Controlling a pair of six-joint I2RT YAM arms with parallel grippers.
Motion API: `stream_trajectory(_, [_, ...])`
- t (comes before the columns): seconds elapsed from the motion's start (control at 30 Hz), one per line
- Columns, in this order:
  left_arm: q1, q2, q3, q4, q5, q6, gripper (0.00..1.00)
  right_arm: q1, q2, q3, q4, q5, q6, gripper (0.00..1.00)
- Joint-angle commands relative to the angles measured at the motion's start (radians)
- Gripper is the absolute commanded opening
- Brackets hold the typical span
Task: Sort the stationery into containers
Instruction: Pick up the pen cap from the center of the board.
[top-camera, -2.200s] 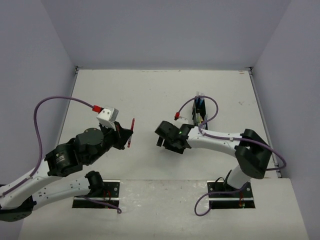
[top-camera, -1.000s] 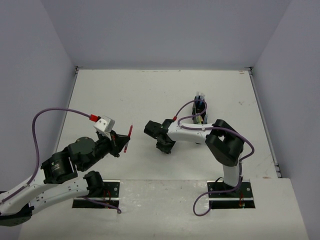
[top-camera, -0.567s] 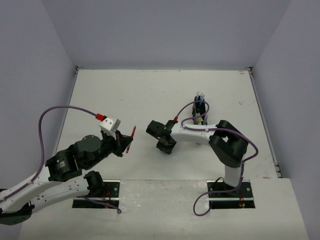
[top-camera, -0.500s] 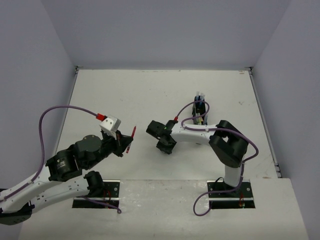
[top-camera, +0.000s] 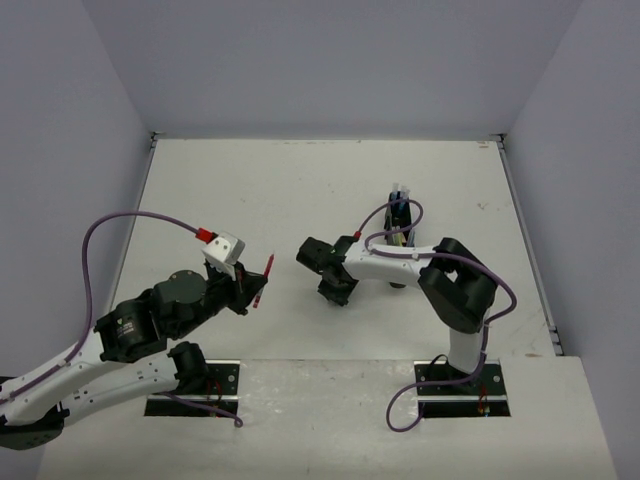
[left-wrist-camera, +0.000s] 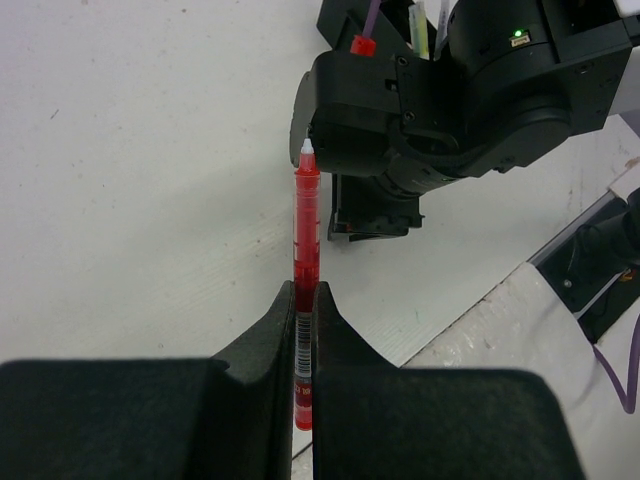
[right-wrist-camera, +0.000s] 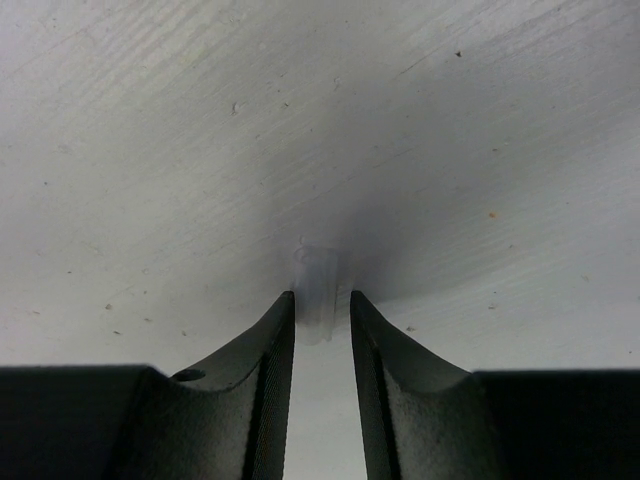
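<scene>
**Inspector A:** Left pincer (left-wrist-camera: 304, 295), condition?

**Inspector B:** Closed on a red pen (left-wrist-camera: 305, 230). The fingers clamp the barrel at its barcoded end. The rest of the pen sticks out past the tips and ends in a white point. Pen and pincer hang above the desk (top-camera: 250, 180), close to the near edge and left of the middle.

**Inspector A:** Right pincer (right-wrist-camera: 322, 295)?

**Inspector B:** Down at the desk surface near the middle, fingers narrowly parted. A small pale piece (right-wrist-camera: 316, 275) lies on the desk right at the tips, nearer one finger, with a gap showing on its other side (blurred, so I cannot tell what it is). Not pinched, as far as the wrist view shows.

**Inspector A:** The two pincers relative to each other?

**Inspector B:** Near, but apart. The pen's white point faces the right arm's wrist housing.

**Inspector A:** Container?

**Inspector B:** A black organiser tray (top-camera: 399, 232) sits on the desk's right half, about midway between the far and near edges, behind the right arm. Several pens (top-camera: 398, 205) are in it, blue and yellow-green among them. I cannot tell which compartments they are in.
</scene>
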Motion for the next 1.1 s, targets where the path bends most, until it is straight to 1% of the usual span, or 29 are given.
stream_trajectory(0.0, [-0.002, -0.003, -0.01, 0.058, 0.011, 0.028, 0.0, -0.009, 0.098, -0.032, -0.078, 0.078, -0.001, 0.28])
stream_trajectory(0.07, [-0.002, -0.004, -0.012, 0.06, 0.014, 0.028, 0.0, -0.009, 0.11, -0.028, -0.078, 0.07, -0.009, 0.25])
stream_trajectory(0.17, [-0.002, -0.004, -0.012, 0.061, 0.015, 0.028, 0.0, -0.009, 0.127, -0.025, -0.065, 0.058, -0.02, 0.1])
stream_trajectory(0.2, [-0.002, -0.004, -0.012, 0.061, 0.015, 0.028, 0.0, -0.009, 0.13, -0.025, -0.06, 0.057, -0.023, 0.06])
stream_trajectory(0.23, [-0.002, -0.005, -0.014, 0.061, 0.016, 0.026, 0.0, -0.009, 0.129, -0.026, -0.056, 0.06, -0.026, 0.04])
stream_trajectory(0.33, [-0.002, -0.009, -0.018, 0.062, 0.025, 0.022, 0.0, -0.009, 0.099, -0.037, 0.003, 0.073, -0.067, 0.0])
stream_trajectory(0.43, [-0.002, -0.01, -0.023, 0.065, 0.04, 0.011, 0.0, -0.008, 0.016, -0.049, 0.063, 0.109, -0.163, 0.0])
stream_trajectory(0.5, [-0.002, -0.007, -0.031, 0.066, 0.048, -0.012, 0.0, -0.008, -0.059, -0.044, 0.068, 0.17, -0.231, 0.0])
stream_trajectory(0.53, [-0.002, -0.004, -0.035, 0.075, 0.051, -0.02, 0.0, -0.009, -0.121, -0.041, 0.068, 0.214, -0.252, 0.0])
stream_trajectory(0.57, [-0.002, -0.004, -0.039, 0.075, 0.055, -0.026, 0.0, -0.009, -0.122, -0.037, 0.068, 0.214, -0.272, 0.0])
stream_trajectory(0.63, [-0.003, -0.004, -0.056, 0.106, 0.067, -0.048, 0.0, -0.008, -0.233, -0.026, 0.066, 0.273, -0.322, 0.0])
stream_trajectory(0.7, [-0.002, -0.005, -0.068, 0.135, 0.071, -0.069, 0.0, -0.009, -0.309, -0.026, 0.083, 0.296, -0.367, 0.0])
stream_trajectory(0.77, [-0.002, -0.011, -0.104, 0.213, 0.089, -0.085, 0.0, -0.009, -0.424, -0.048, 0.152, 0.299, -0.444, 0.0])
stream_trajectory(0.83, [-0.002, -0.025, -0.153, 0.344, 0.126, -0.101, 0.0, -0.007, -0.533, -0.081, 0.26, 0.275, -0.528, 0.0])
stream_trajectory(0.93, [-0.002, -0.052, -0.248, 0.526, 0.192, -0.122, 0.0, -0.005, -0.734, -0.167, 0.52, 0.206, -0.646, 0.0])
stream_trajectory(1.03, [-0.002, -0.061, -0.338, 0.773, 0.255, -0.14, 0.0, 0.0, -0.863, -0.297, 0.741, 0.098, -0.743, 0.0])
stream_trajectory(1.07, [-0.002, -0.057, -0.373, 0.869, 0.276, -0.148, 0.0, 0.0, -0.926, -0.354, 0.879, 0.035, -0.785, 0.0])
